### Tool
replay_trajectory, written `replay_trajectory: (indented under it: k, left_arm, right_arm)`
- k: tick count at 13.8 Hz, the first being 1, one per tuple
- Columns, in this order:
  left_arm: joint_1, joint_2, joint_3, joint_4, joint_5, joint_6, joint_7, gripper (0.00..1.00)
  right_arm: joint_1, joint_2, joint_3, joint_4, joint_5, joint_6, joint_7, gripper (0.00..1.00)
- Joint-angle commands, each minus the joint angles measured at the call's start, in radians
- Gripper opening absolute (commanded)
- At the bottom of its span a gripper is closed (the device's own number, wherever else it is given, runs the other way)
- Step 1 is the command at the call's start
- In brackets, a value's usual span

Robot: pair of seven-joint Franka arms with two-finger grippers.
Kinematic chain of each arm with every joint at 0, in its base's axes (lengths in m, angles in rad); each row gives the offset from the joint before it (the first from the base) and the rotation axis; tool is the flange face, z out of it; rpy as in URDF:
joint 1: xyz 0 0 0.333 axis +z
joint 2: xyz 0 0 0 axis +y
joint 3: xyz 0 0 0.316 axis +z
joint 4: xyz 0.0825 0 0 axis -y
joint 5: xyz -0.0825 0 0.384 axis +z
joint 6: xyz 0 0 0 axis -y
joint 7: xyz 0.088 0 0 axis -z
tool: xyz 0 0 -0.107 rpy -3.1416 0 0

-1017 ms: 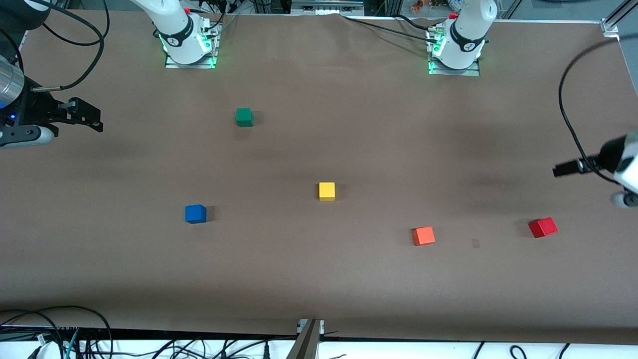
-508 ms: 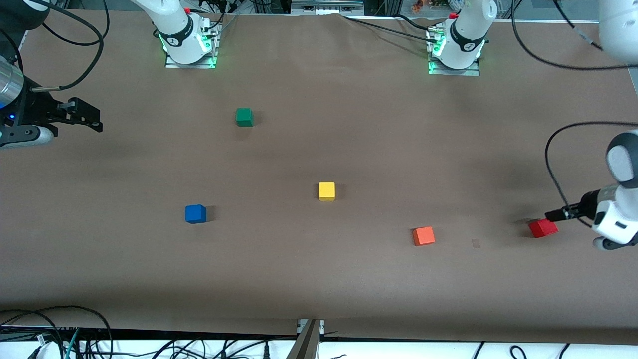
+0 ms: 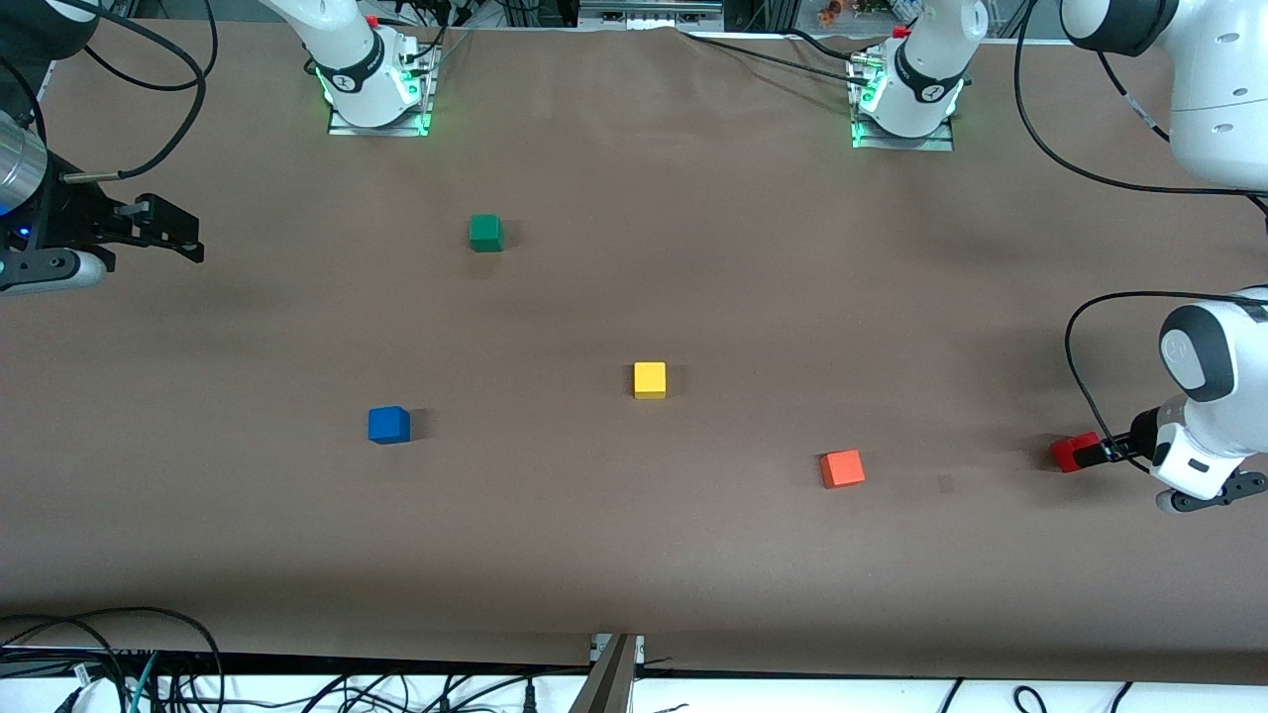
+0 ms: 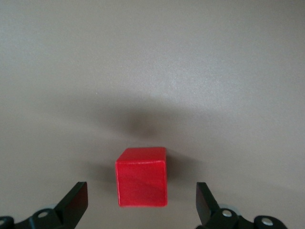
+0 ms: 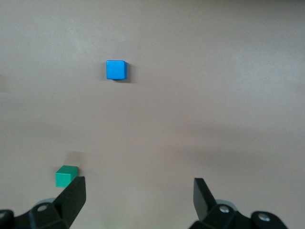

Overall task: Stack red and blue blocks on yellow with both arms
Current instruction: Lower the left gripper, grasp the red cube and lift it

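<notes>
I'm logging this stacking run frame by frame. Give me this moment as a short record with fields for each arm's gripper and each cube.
left gripper: open, low at the red block, fingers on either side, not closed on it
right gripper: open, waiting above the right arm's end of the table
blue block: on the table, untouched
yellow cube: mid-table, nothing stacked on it
orange cube: between yellow cube and red block
green cube: nearest the bases

Brown desk (image 3: 634,555) carrying five small cubes.
Green cube (image 3: 485,233) lies farthest from the front camera; yellow cube (image 3: 650,380) mid-desk; blue cube (image 3: 389,425), orange cube (image 3: 842,468) and red cube (image 3: 1072,454) lie nearer, all well apart.
</notes>
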Motion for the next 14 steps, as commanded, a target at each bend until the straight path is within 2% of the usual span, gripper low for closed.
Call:
replay_trajectory:
  k: [1, 4, 13, 14]
  left_arm:
    - [0.006, -0.006, -0.009, -0.056, -0.019, 0.075, 0.028, 1.0]
    - [0.006, -0.006, -0.009, -0.093, -0.019, 0.129, 0.028, 1.0]
    - [0.035, -0.004, -0.013, -0.119, -0.021, 0.132, 0.062, 1.0]
    - [0.038, -0.004, -0.019, -0.121, -0.022, 0.132, 0.063, 0.85]
  right_arm:
    - [-0.006, 0.003, 0.002, 0.02, 0.005, -0.019, -0.013, 1.0]
    - [-0.006, 0.003, 0.002, 0.02, 0.005, -0.022, -0.013, 1.0]
    - [-0.006, 0.003, 0.004, 0.019, 0.005, -0.026, -0.013, 1.0]
    - [-0.006, 0.003, 0.004, 0.019, 0.005, -0.028, -0.013, 1.0]
